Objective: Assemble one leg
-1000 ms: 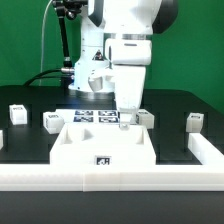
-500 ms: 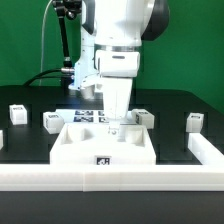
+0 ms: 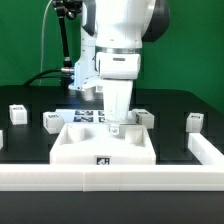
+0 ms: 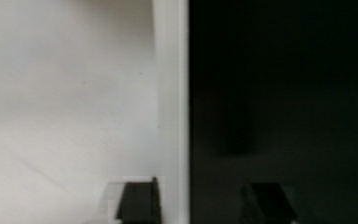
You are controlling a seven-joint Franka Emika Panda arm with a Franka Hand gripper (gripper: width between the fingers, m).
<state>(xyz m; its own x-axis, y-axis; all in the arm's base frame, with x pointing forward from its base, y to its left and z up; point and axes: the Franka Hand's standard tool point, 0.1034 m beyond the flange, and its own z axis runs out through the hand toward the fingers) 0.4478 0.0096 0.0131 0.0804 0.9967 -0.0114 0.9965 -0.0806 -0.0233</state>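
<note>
Handling: the nearest leg [image 3: 144,117] is judged light, stiff and hard. Its smooth white faces may prove slippery.
Hold: it is best taken across two opposite flat sides, about the middle of its height.
Fragility: little breakage is expected. Tipping under a glancing touch is judged the likelier fault.
Pincer: the pincer [image 3: 117,126] is pointed down over the rear edge of the white panel [image 3: 75,148]. In the wrist view its fingers [image 4: 137,202] are seen apart and no leg is held between them. The panel's edge seems to run through the gap, though the blur forbids certainty.
Leg to pincer: the nearest leg is set on the desk [image 3: 170,140] just beside the pincer, on the exterior view's right of it, untouched.
Other legs: a second leg [image 3: 52,121] is found on the pincer's opposite side, farther off. A third leg [image 3: 194,121] is placed well apart, beyond the nearest one.
</note>
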